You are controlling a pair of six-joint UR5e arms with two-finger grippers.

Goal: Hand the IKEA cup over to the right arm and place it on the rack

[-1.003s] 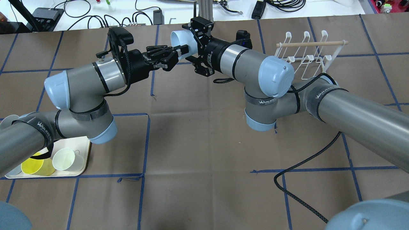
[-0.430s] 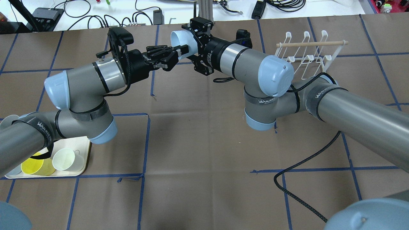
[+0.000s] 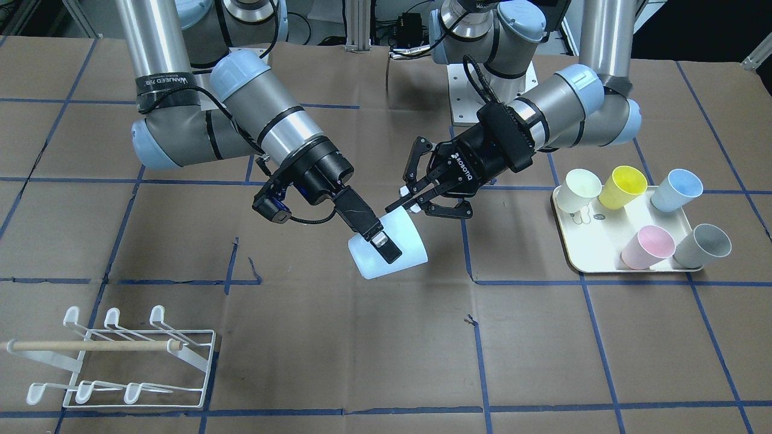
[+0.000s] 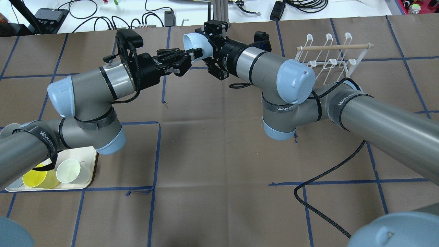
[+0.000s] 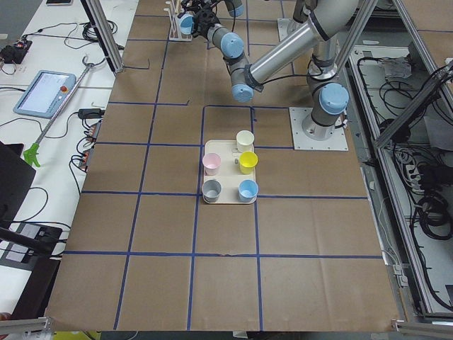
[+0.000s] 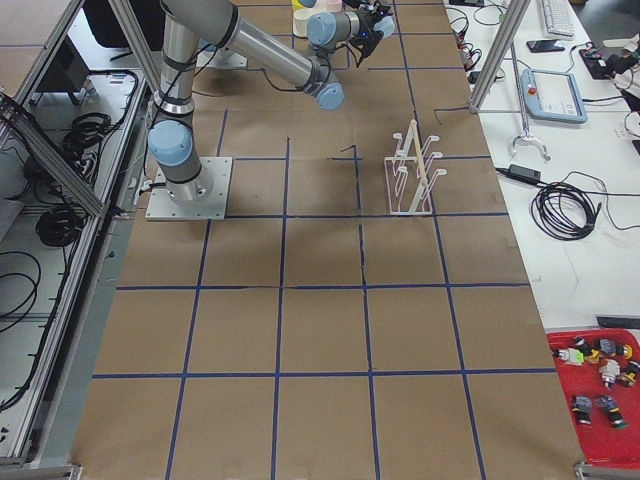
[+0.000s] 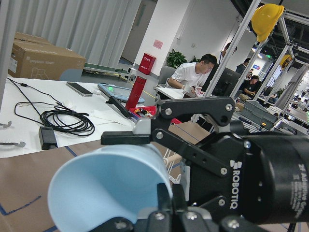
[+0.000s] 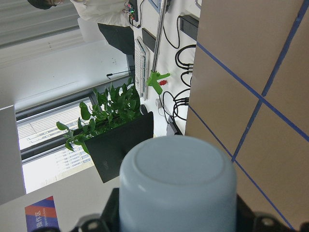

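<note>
Two end effectors, front-facing view: the right end effector is clenched on the IKEA cup, one pad flat on its pale blue wall. The left end effector pinches the cup's rim from the opposite side. The IKEA cup hangs above the tabletop, well apart from the rack.
Tray, same view: the tray holds five upright cups: cream cup, yellow cup, blue cup, pink cup, grey cup.
Overhead view: the IKEA cup's open mouth shows against the tabletop, turned toward the left arm's side. That arm covers most of the tray, leaving the yellow cup and cream cup in sight. A black cable lies on the tabletop.
Left side view: all five tray cups show mouth up. Both end effectors are too far and small to read.
Right side view: the rack shows in profile, pegs upward. The IKEA cup is hard to make out.
Left wrist view: the cup's hollow faces the lens. A left finger crosses its lower rim and a right finger lies along its top. People sit at desks behind.
Right wrist view: the cup's flat base fills the lower frame. Both fingertips are cut off by the edge.
</note>
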